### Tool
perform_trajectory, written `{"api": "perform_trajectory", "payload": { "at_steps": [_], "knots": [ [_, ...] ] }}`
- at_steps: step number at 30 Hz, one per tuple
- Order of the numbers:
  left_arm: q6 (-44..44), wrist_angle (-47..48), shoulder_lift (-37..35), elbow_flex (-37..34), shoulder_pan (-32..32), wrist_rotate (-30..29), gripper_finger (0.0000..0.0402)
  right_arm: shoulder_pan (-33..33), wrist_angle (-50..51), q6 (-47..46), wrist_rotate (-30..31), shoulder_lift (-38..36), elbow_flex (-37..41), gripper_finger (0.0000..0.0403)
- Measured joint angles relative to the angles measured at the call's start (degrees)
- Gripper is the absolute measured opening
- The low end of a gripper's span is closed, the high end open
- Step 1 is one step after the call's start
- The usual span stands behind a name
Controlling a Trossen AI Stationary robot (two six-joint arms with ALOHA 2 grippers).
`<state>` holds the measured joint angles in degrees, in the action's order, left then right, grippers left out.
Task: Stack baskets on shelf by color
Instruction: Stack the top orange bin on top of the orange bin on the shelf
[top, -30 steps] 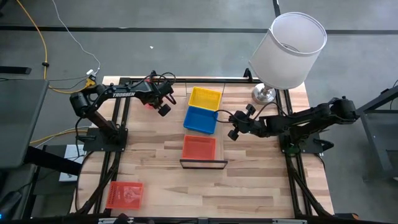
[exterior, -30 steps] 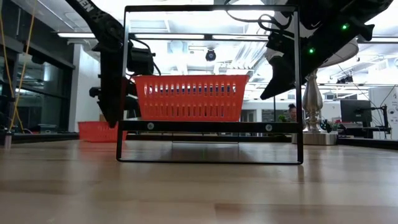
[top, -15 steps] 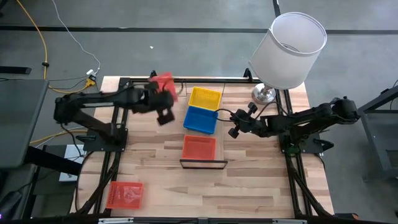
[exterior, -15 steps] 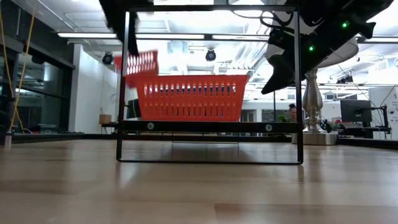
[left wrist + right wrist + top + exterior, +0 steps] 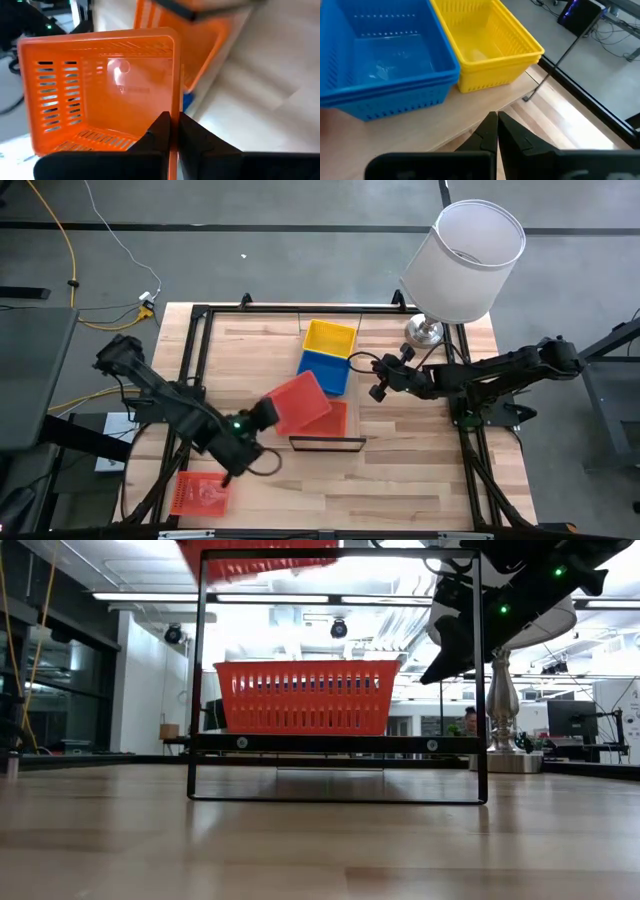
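Swung forward – left pincer (image 5: 171, 131) clamped on red basket's (image 5: 299, 402) rim, right pincer (image 5: 496, 131) closed, idle.

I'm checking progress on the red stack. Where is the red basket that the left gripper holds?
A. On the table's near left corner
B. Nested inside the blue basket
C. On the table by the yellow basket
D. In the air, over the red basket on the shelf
D: the left gripper pinches the held basket's wall, tilted over the shelf's red basket, not yet nested.
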<state>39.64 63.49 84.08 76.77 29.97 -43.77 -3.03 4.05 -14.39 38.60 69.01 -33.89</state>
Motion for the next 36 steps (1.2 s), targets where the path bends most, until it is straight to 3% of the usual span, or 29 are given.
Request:
{"api": "perform_trajectory", "payload": {
  "at_steps": [3,5,12,18,28,36],
  "knots": [
    [8.73,1.88,3.68,-0.13,-0.35,-6.54,0.0006,0.00,-0.57,-0.18,-1.10,0.00,0.00,0.0000],
    [15.18,1.29,5.30,-0.08,-2.08,-7.29,0.0003,-0.01,-0.51,-0.87,-1.63,0.00,0.00,0.0000],
    [27.34,-0.26,6.85,-0.10,-11.04,-0.56,0.0002,0.00,-0.52,-2.28,-3.69,0.00,0.00,0.0000],
    [30.05,-4.44,6.86,-0.06,-14.23,12.34,0.0001,-0.01,-0.47,-2.23,-3.68,0.00,0.00,0.0000],
    [37.44,-11.82,7.34,-0.08,-14.56,18.66,0.0001,-0.01,-0.37,-2.26,-3.68,0.00,0.00,0.0000],
    [38.54,-14.26,10.14,-0.06,-14.09,21.99,0.0016,0.00,-0.09,-3.33,-3.77,0.00,0.00,0.0000]
  ]
}}
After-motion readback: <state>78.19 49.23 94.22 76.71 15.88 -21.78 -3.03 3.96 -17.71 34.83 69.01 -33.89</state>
